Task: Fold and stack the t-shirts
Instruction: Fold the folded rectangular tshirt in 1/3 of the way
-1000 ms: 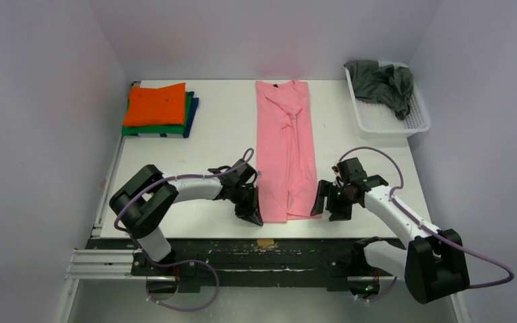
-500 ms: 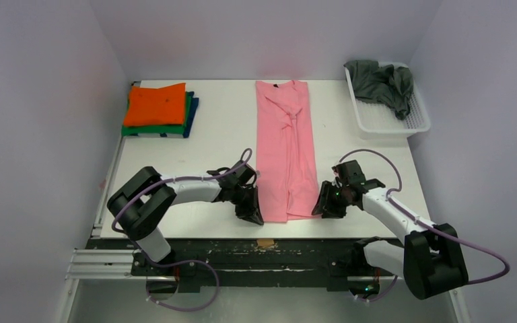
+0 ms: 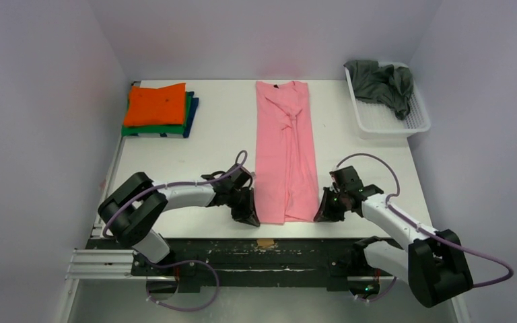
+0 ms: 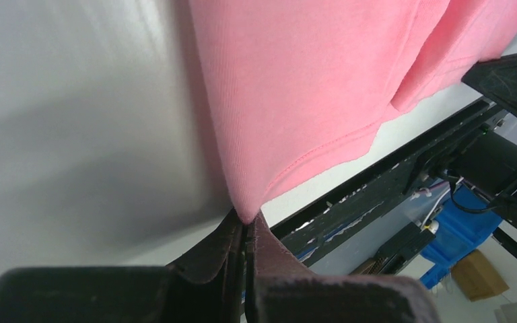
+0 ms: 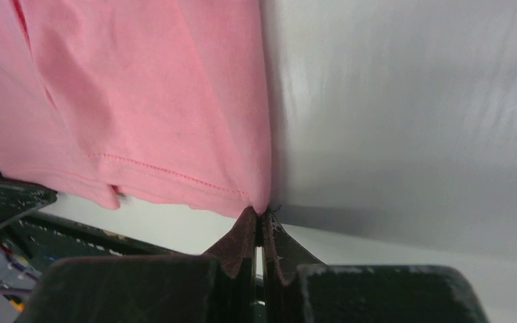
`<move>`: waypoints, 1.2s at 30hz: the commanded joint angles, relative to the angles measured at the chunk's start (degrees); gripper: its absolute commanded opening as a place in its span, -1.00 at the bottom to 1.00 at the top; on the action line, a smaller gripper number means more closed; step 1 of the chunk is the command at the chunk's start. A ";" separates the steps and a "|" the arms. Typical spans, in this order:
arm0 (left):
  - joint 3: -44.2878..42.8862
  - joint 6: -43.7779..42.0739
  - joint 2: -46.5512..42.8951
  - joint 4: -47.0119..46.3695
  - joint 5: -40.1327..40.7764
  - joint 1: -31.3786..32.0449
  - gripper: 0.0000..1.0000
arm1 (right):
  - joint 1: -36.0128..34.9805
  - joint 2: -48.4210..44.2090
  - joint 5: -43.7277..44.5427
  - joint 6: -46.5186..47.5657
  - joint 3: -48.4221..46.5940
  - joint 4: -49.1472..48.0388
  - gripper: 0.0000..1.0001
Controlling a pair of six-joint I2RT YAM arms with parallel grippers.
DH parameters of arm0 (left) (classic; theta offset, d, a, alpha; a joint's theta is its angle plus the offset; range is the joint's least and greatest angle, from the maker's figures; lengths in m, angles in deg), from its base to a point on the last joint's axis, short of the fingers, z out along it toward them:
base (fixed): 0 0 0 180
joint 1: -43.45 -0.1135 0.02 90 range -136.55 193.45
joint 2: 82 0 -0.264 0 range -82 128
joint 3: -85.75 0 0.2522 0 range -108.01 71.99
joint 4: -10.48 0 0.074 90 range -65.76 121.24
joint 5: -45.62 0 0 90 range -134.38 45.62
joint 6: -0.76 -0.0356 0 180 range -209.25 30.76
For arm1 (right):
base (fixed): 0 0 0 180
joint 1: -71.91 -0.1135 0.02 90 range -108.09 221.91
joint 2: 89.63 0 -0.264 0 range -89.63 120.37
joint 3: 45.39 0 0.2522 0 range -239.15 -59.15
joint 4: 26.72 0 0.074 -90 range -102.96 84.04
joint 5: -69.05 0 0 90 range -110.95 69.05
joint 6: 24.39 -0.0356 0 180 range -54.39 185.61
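A salmon pink t-shirt (image 3: 285, 148) lies folded into a long strip down the middle of the table, collar at the far end. My left gripper (image 3: 252, 217) is shut on its near left hem corner (image 4: 247, 214). My right gripper (image 3: 320, 212) is shut on the near right hem corner (image 5: 262, 207). An orange t-shirt (image 3: 155, 104) lies folded on top of a green one (image 3: 156, 128) at the far left. A dark grey t-shirt (image 3: 381, 82) sits crumpled in the basket.
The white slotted basket (image 3: 390, 120) stands at the far right corner. The table's near edge and a black rail (image 3: 262, 249) run just in front of both grippers. Bare white tabletop (image 3: 202, 145) lies either side of the pink strip.
The right gripper lowered slightly at the hem corner and closed on it. The left gripper stayed shut on its corner and shifted slightly to the left.
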 commanded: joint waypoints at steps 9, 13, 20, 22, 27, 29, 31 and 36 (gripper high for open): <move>6.06 0.90 -11.44 5.11 -1.94 2.32 -1.00 | -6.87 -12.14 -3.28 -4.23 0.71 18.71 -1.00; 1.90 -1.07 -12.33 7.66 -1.87 2.26 -1.00 | -6.86 -10.25 -2.99 -4.11 -2.00 16.23 -1.00; -7.58 -5.77 -7.84 12.82 -0.48 0.09 -1.00 | -6.68 -4.03 1.11 -5.40 -10.74 11.55 -1.00; -9.58 -6.67 -6.79 13.35 0.11 -1.53 -1.00 | -6.28 -2.05 1.29 -5.56 -12.80 10.39 -1.00; -15.60 -9.23 -3.22 12.53 -0.62 -7.04 -1.00 | -2.23 3.61 1.91 -2.84 -18.97 7.32 -1.00; -19.82 -10.77 -0.50 12.58 -0.49 -9.00 -1.00 | -0.34 6.49 0.94 -2.02 -21.97 4.42 -1.00; -24.53 -12.36 2.86 13.60 -1.02 -11.08 -1.00 | 0.21 10.12 1.46 -0.59 -26.14 3.76 -1.00; -34.95 -15.95 10.22 16.95 -0.95 -15.04 -1.00 | 1.49 18.64 6.04 1.42 -34.95 3.29 -1.00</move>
